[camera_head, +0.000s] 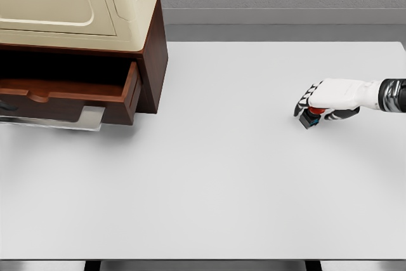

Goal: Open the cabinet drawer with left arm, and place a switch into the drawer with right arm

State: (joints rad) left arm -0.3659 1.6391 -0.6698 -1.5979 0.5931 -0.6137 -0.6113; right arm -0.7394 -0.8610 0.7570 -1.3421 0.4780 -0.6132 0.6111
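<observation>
A brown wooden cabinet point(152, 61) stands at the table's far left with a cream appliance point(76, 4) on top. Its drawer point(70, 96) is pulled out toward me, the dark inside showing, and a grey handle plate point(63, 120) hangs at its front. At the right side of the table, my right hand point(315, 107) comes in from the right edge. Its fingers are curled over a small switch point(310, 118) with a red top and a dark blue body, low over the table. Of my left arm only a dark fingertip shows, at the left edge by the drawer front.
The white table point(216, 176) spreads wide between the drawer and my right hand. Its front edge runs along the bottom, and a grey wall stands behind the far edge.
</observation>
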